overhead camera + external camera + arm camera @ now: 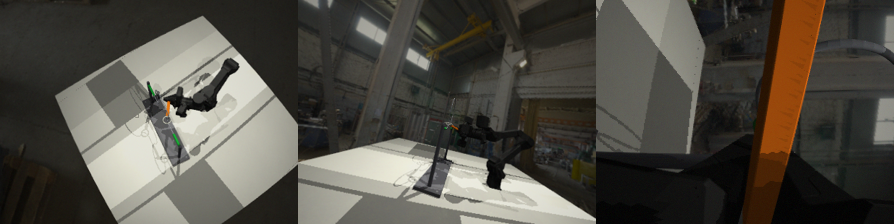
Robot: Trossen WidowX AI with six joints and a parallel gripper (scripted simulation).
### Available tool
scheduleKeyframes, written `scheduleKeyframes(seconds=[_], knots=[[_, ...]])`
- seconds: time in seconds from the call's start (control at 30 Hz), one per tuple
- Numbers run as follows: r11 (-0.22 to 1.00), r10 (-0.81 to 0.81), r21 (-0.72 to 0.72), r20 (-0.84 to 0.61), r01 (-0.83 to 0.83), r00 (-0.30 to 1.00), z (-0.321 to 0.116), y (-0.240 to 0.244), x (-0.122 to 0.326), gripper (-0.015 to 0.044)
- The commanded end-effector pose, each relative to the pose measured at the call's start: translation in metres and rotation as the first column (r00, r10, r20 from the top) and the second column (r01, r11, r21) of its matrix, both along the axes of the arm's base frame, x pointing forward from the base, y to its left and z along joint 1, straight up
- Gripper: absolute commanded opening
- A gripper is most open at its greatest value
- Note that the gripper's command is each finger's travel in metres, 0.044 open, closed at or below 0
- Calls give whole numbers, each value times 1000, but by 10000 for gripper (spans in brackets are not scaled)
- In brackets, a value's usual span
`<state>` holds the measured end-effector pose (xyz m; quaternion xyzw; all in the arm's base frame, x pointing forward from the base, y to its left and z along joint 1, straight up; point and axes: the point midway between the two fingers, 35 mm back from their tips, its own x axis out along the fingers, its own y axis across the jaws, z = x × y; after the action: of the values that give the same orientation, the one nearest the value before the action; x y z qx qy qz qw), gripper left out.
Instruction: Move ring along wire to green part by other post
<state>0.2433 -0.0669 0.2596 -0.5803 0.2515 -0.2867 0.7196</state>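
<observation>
Gripper (165,99) (459,128) (760,145) on handle (168,108) (454,127) (788,75) (slanting toward ring (166,120) (448,124)).

matte black arm (205,97) (511,137), blocky joints

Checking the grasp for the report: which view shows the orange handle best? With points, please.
Wrist: the orange handle (168,108) (454,127) (783,95) fills the frame's height, running down between the gripper's (165,99) (458,128) (768,172) fingers. Top gives its full line to the ring (166,123); exterior, only a short orange stub.
</observation>
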Motion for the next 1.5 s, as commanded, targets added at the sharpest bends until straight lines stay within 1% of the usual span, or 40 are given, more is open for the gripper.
scheduleKeyframes(seconds=[0.0, 0.2, 0.6, 1.03, 1.47], knots=[[995, 9, 102, 32, -12, 999, -10, 2, 1, -150], [968, 60, 239, 78, -77, 995, -31, 6, 9, -150], [852, 38, 513, 133, -102, 990, -68, 32, 13, -150], [653, -6, 746, 178, -131, 984, -96, 70, 18, -150], [431, -54, 888, 204, -161, 978, -109, 110, 23, -150]])
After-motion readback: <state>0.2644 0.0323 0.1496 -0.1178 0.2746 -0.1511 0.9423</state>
